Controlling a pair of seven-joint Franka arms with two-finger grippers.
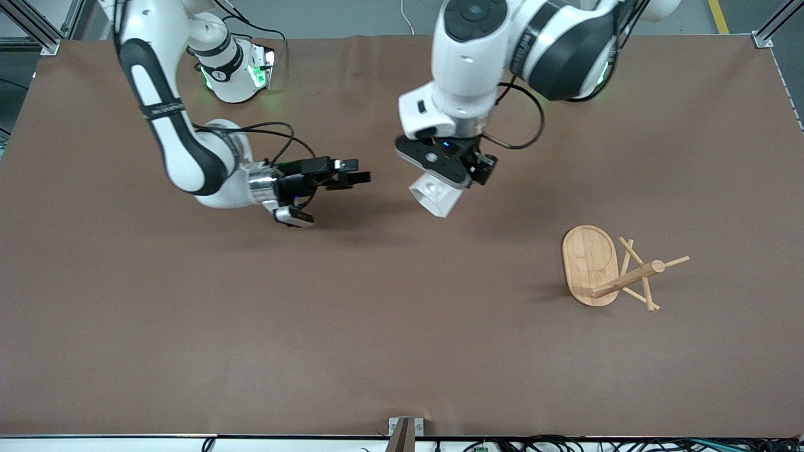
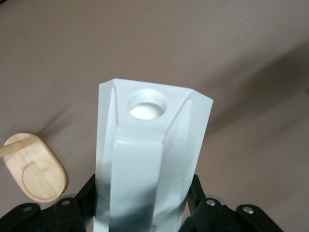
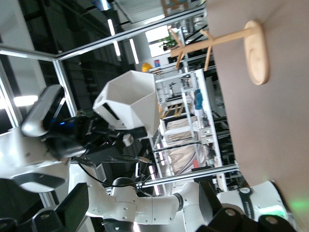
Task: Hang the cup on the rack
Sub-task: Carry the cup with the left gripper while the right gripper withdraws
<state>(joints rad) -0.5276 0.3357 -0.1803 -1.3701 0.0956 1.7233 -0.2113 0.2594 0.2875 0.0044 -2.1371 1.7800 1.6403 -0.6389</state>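
Observation:
The white faceted cup (image 1: pixel 438 199) hangs in the air over the middle of the table. My left gripper (image 1: pixel 445 181) is shut on it from above. In the left wrist view the cup (image 2: pixel 149 159) fills the space between the black fingers (image 2: pixel 87 193), its handle hole facing the camera. My right gripper (image 1: pixel 358 171) is open and holds nothing; it hovers beside the cup, toward the right arm's end, pointing at it. Its wrist view shows the cup (image 3: pixel 130 99) apart from its own fingers (image 3: pixel 72 205). The bamboo rack (image 1: pixel 593 263) stands on its oval base toward the left arm's end.
Brown cloth covers the table (image 1: pixel 251 326). The rack's thin pegs (image 1: pixel 641 282) stick out around its post. The right arm's base (image 1: pixel 235 69) with cables stands at the table's back edge. A small metal bracket (image 1: pixel 405 430) sits at the front edge.

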